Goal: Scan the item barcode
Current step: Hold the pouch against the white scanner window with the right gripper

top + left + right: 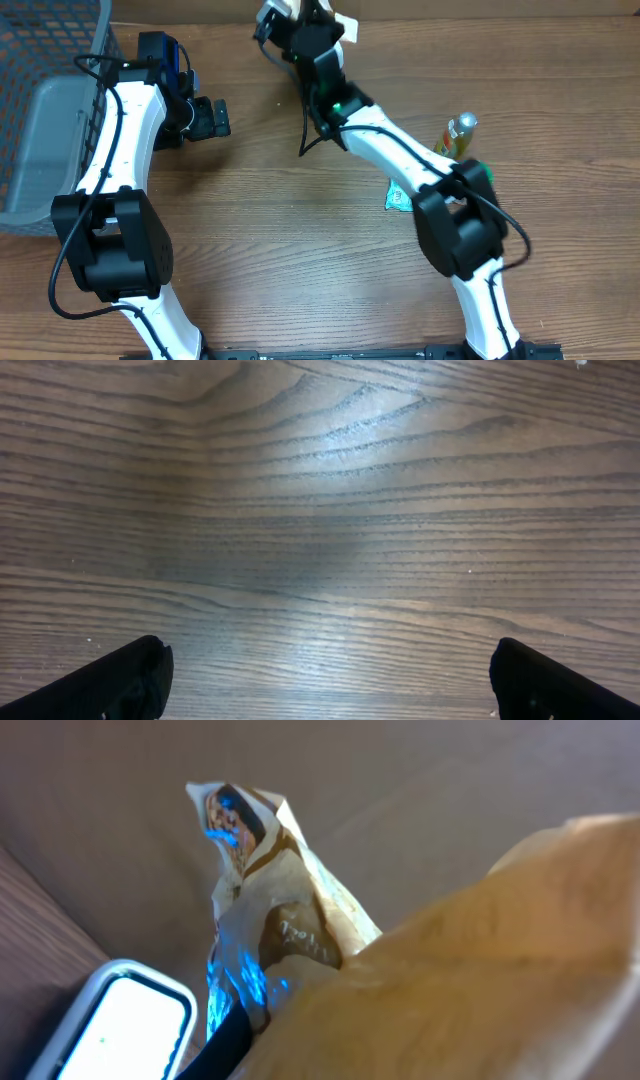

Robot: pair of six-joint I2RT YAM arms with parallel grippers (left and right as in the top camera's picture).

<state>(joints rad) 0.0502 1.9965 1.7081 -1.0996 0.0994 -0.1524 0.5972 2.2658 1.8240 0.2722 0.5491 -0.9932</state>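
The packet (265, 920), a crinkled brown-and-white snack wrapper, hangs in the air at the far edge of the table (320, 510), washed in blue light; it sits just above and beside the lit white-framed scanner window (115, 1020); no barcode shows on the face turned to the wrist camera, so I cannot tell whether the code faces the window.

The right gripper (303, 15) has its jaws drawn close and pinched on the packet's lower part; a big tan blur fills the right of that view and I cannot say what it is.

Likely failures, as I judge them: the creased, shiny film could bend the code or throw glare, so the scan misses; a pinch on thin film could let the packet twist or slip, especially on a quick wrist roll; turning it could knock the scanner, which is close below.

The left gripper (210, 118) hovers over bare wood with its fingers (110, 685) wide apart and holding nothing, well apart from the packet; it could not catch a drop.

A bottle (458, 133) and a green sachet (398, 198) lie beside the right arm's elbow; a wide swing back could sweep them.
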